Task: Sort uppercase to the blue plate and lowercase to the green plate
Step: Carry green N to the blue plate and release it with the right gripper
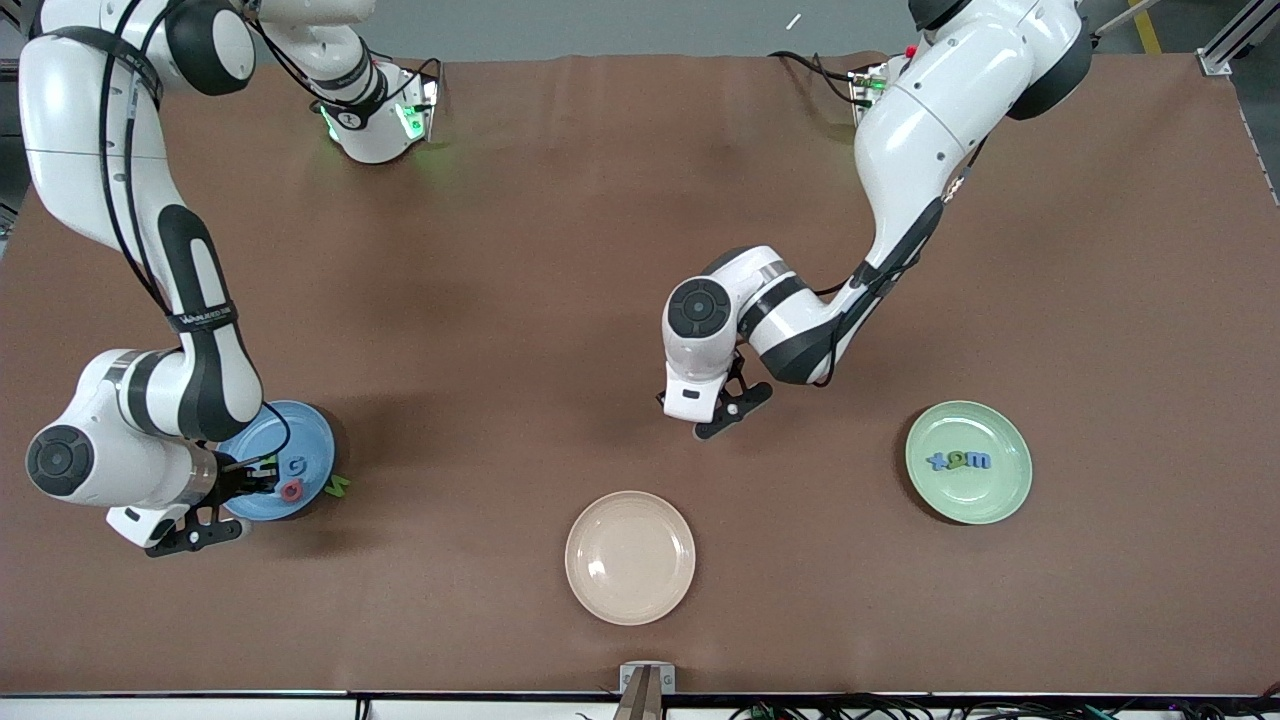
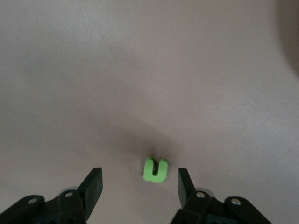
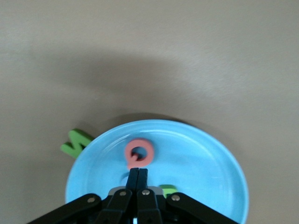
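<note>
Uppercase letters: we see the red round Q-like letter [image 3: 138, 152] and the blue G [image 1: 295, 466] lying on the blue plate [image 1: 310, 432], which sits at the right arm's end of the table. A green letter [image 3: 168, 189] lies on that plate too, half hidden under the right gripper in the right wrist view, so we cannot tell which letter it is.
Green N: the green N [image 1: 338, 486] is on the table, touching the blue plate's rim on the side toward the beige plate [image 1: 630, 557].
Lowercase letters: the blue x [image 1: 938, 461], the green q-like letter [image 1: 955, 460] and the blue m [image 1: 976, 461] lie in a row on the green plate [image 1: 985, 499], which sits at the left arm's end of the table, well apart from the blue plate.
Green u: the green u [image 2: 155, 170] lies alone on bare table, between the blue plate and the green plate, and farther from the front camera than the beige plate.
Right gripper: the right gripper [image 3: 138, 173] is over the blue plate, fingers pressed together with nothing between them, their tips just beside the red letter.
Left gripper: the left gripper [image 2: 139, 183] hangs over the green u with its fingers spread wide, one on each side of the letter and not touching it.
</note>
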Robot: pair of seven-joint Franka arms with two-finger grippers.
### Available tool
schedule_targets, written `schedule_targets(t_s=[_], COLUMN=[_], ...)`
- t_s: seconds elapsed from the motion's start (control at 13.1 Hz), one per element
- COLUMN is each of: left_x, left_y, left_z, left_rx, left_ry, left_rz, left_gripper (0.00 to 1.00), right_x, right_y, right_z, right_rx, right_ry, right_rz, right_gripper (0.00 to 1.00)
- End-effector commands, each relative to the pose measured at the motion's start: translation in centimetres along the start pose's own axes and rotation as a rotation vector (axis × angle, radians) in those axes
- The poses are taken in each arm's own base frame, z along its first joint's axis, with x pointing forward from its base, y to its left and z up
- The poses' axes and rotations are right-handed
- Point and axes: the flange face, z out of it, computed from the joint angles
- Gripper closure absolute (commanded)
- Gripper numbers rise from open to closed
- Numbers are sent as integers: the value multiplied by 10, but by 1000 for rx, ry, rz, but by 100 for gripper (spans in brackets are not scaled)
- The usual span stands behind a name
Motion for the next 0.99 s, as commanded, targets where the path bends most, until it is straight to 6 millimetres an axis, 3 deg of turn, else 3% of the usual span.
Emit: schedule_targets(t_s=[0.0, 0.15, 0.3, 0.46, 0.68, 0.91], left_x=[1, 0, -1, -1, -3, -7], left_y=[6, 5, 7, 9, 10, 12], left_z=[5, 9, 8, 13, 14, 22], left_rx=[-8, -3, -18, -34, -39, -49], left_ry=[-7, -10, -10, -14, -13, -17], left_rz=[19, 54, 76, 99, 110, 116], left_gripper=[29, 34, 37, 39, 41, 41], right_x=[4, 17, 30, 39, 39, 27], right_y=[-35, -61, -101, -99, -77, -76], right_z=[-11, -18, -24, -23, 8, 31], right_rx=[22, -3, -68, -125, -148, -122], right_ry=[3, 17, 41, 116, 121, 80], right_rz=[-6, -73, -289, -491, -832, -910], right_gripper=[70, 44, 31, 13, 11, 11])
